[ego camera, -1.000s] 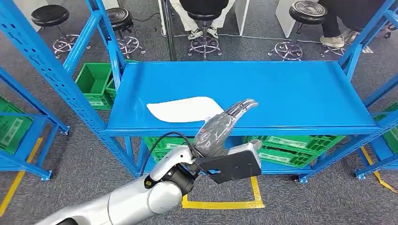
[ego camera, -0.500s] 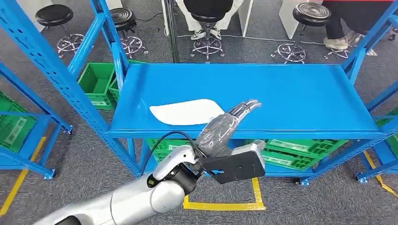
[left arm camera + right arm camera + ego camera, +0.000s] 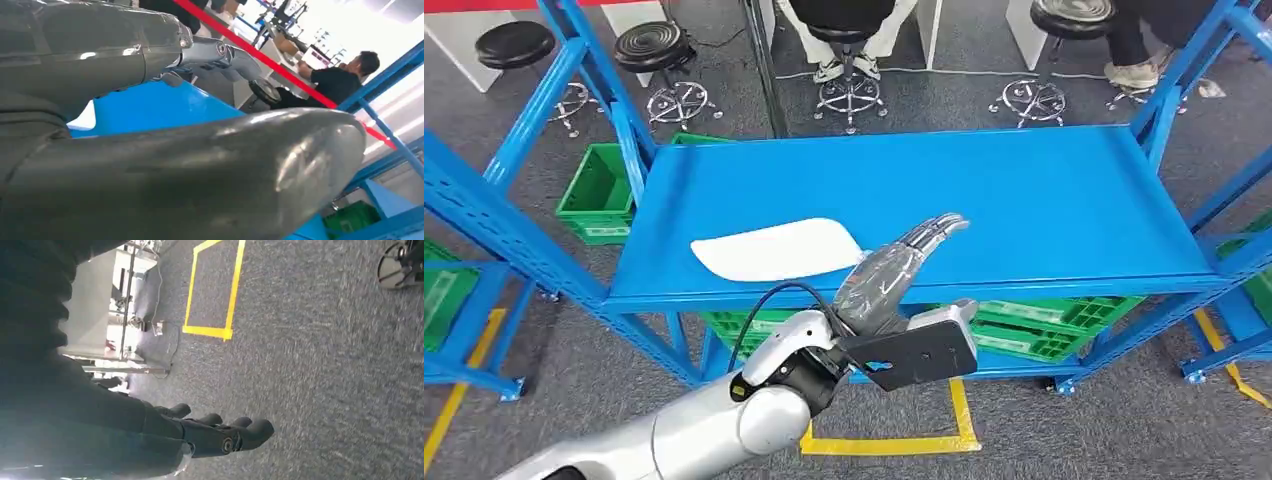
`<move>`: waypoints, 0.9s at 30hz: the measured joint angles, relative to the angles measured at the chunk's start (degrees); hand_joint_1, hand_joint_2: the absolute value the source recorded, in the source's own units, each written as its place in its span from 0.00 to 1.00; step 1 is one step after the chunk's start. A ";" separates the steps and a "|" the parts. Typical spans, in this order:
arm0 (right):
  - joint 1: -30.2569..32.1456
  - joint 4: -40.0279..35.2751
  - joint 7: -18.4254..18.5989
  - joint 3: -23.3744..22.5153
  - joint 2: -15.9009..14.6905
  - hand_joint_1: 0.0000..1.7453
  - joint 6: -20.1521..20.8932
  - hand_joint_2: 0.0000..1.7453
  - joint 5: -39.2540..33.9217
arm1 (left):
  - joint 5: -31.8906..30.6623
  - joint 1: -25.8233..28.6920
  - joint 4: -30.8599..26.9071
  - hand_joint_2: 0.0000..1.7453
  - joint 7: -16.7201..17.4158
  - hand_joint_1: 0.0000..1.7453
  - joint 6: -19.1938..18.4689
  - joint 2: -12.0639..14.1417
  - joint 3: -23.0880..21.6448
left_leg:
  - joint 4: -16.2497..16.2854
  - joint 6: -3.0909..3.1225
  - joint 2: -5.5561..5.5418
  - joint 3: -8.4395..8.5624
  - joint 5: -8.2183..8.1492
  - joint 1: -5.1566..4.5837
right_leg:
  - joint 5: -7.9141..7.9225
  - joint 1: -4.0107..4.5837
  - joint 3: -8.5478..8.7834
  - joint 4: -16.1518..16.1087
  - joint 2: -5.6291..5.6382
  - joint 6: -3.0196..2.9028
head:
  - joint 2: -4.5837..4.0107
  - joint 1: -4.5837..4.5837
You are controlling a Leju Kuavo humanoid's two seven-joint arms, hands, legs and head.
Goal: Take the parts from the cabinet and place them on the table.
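Observation:
A flat white part (image 3: pixel 774 250) lies on the left half of the blue table top (image 3: pixel 1034 200), near its front edge. My left hand (image 3: pixel 894 272) is raised in front of that edge, just right of the part, fingers stretched out straight and holding nothing. In the left wrist view the same hand (image 3: pixel 125 45) points over the blue surface (image 3: pixel 165 107), with a white patch (image 3: pixel 86 117) beyond it. My right hand (image 3: pixel 215 434) hangs above the grey carpet, fingers extended and empty.
Green crates (image 3: pixel 1044 318) sit on the level under the table top, and another green crate (image 3: pixel 599 190) stands on the floor at left. Blue rack posts (image 3: pixel 494 210) flank both sides. Stools (image 3: pixel 649 45) and seated people (image 3: pixel 844 20) are behind. Yellow tape (image 3: pixel 894 445) marks the floor.
The whole picture has shifted, so the camera moved; the table now sits further left and slightly turned. My left hand keeps the same outstretched pose.

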 joint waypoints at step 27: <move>-0.19 0.00 0.02 0.00 0.11 0.00 0.07 1.00 0.00 | 0.39 -0.06 0.02 0.00 0.13 0.00 0.24 -0.09 -0.02 | -13.90 2.66 -0.23 5.46 6.20 -1.48 | -1.17 0.58 2.32 -1.52 0.05 0.98 | 0.00 0.77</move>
